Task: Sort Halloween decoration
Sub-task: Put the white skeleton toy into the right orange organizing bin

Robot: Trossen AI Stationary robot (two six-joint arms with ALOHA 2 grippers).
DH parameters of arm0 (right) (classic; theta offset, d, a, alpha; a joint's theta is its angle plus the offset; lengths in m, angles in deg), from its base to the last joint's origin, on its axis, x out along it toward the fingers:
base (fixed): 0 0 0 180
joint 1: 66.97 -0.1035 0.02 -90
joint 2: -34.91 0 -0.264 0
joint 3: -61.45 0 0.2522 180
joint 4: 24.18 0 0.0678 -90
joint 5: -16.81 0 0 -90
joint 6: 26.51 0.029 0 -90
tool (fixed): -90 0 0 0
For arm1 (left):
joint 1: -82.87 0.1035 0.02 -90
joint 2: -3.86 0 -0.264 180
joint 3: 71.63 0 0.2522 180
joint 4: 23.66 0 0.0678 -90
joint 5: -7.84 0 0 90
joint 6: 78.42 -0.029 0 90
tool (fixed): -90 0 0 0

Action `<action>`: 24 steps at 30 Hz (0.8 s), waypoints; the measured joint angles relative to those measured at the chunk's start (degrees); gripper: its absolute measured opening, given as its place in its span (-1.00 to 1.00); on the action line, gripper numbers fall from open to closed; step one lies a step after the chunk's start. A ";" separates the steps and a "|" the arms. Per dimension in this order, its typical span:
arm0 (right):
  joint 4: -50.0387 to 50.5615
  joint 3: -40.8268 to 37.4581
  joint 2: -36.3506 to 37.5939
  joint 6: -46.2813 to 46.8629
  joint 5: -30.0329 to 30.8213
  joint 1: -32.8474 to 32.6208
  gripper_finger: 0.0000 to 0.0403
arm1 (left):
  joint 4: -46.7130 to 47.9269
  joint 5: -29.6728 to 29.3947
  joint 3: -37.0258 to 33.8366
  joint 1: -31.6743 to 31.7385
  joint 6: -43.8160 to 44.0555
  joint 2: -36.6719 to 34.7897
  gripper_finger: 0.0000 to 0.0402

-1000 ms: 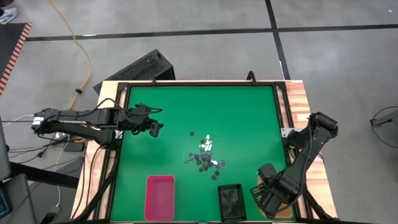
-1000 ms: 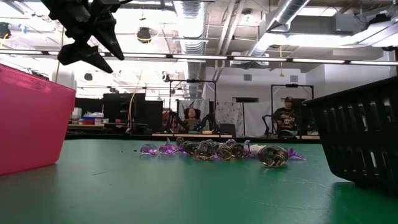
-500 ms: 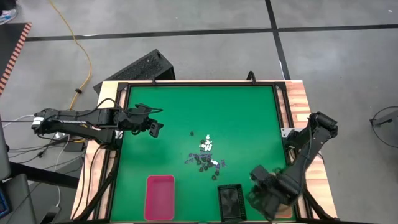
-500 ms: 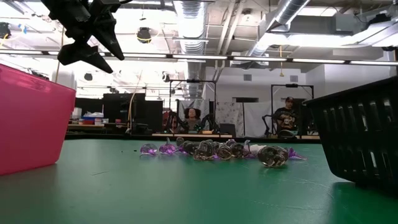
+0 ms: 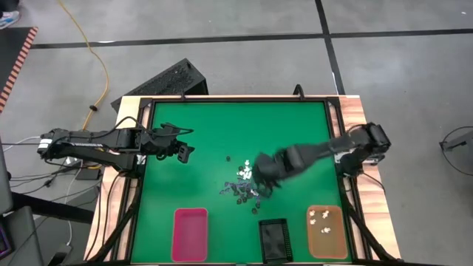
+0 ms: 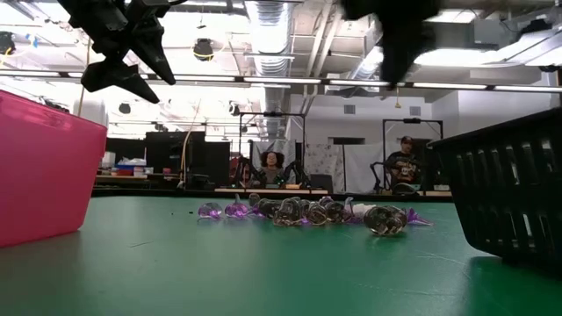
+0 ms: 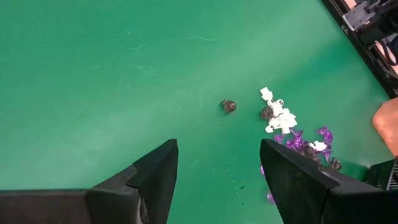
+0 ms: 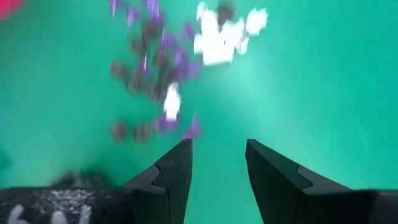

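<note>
The Halloween decoration is a loose pile (image 5: 244,185) of tiny white, purple and dark trinkets lying on the green mat near the table's middle. The left wrist view shows the same pile (image 7: 292,134), and the right wrist view shows it blurred (image 8: 168,68). A few white trinkets (image 5: 324,220) lie in the orange tray (image 5: 341,235). My right gripper (image 5: 261,177) hovers open just right of the pile, pointing steeply down, with nothing between its fingers (image 8: 217,149). My left gripper (image 5: 182,151) waits open above the mat's left side, well clear of the pile (image 7: 217,149).
A pink tray (image 5: 190,234), a black slatted tray (image 5: 274,240) and the orange tray stand along the near edge. One dark trinket (image 5: 228,157) lies apart from the pile on its far left side. A raised black frame (image 5: 236,98) borders the mat.
My right gripper has swung from above the orange tray at the near right toward the table's middle, up to the pile, rolling about its own axis as it went. The orange tray with its white trinkets now shows uncovered. The pile has not moved.
</note>
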 joint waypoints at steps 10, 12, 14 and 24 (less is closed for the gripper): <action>-10.15 0.00 -5.18 2.48 -2.38 14.42 -0.12 | 0.28 -0.11 0.00 -0.02 -0.43 -0.02 0.09; -10.65 0.00 -7.42 4.65 -2.47 15.22 -0.12 | 0.31 -0.15 0.00 -0.02 -0.43 -0.02 0.09; -11.84 0.00 -9.42 6.37 -2.65 15.49 -0.12 | 0.29 -0.15 0.00 -0.02 -0.41 -0.02 0.09; -14.57 0.00 -16.96 12.21 -4.06 15.54 -0.12 | 0.20 -1.05 0.00 -0.01 -0.34 -0.02 0.09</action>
